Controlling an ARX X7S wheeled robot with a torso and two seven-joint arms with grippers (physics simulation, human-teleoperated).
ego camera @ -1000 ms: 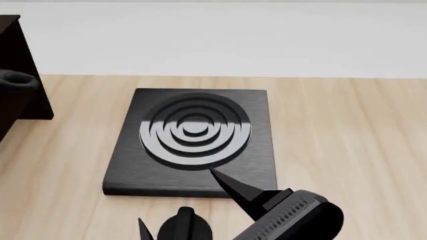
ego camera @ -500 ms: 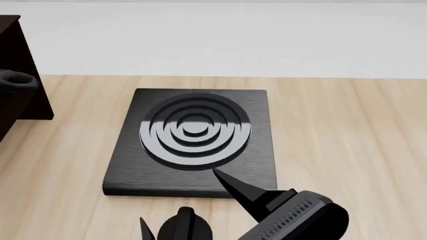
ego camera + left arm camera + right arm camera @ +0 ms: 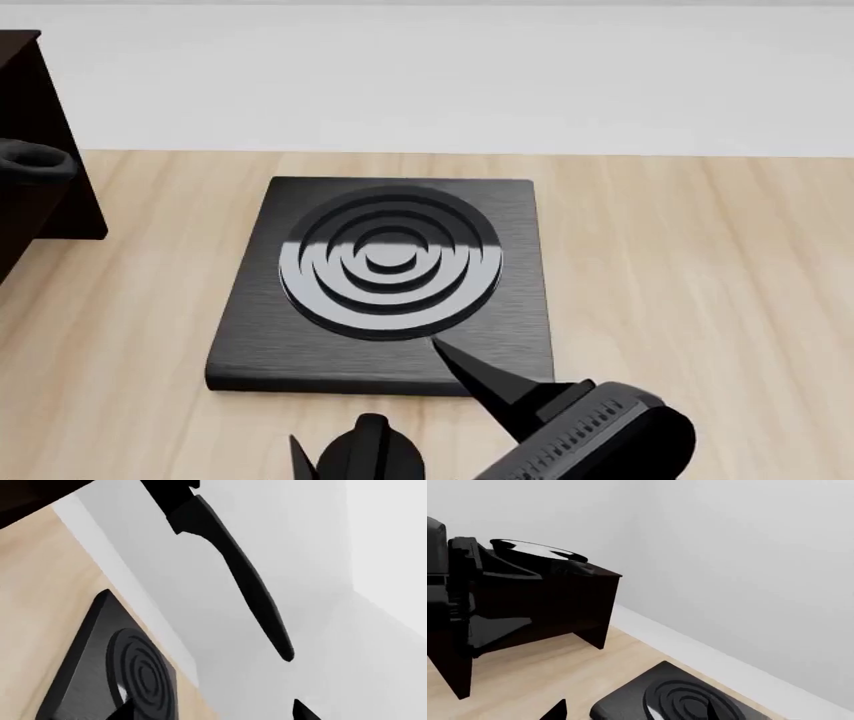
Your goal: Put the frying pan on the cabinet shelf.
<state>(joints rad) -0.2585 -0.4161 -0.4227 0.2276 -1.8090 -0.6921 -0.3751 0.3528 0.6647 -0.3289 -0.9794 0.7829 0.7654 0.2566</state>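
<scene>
Head view: the right gripper hangs low over the wooden desk at the near edge of the square burner plate. One long black finger points onto the plate's front edge and the other shows only as a short tip, so the jaws stand wide apart with nothing between them. The cabinet is cut off at the far left.

Left wrist view: the left gripper shows only its two fingertips at the bottom edge, with the pan's long handle stretched across the pale wall; the jaws gape, empty.

Right wrist view: the frying pan lies on top of the cabinet, well apart from the burner plate; the pan's handle is seen in the other views too.
</scene>
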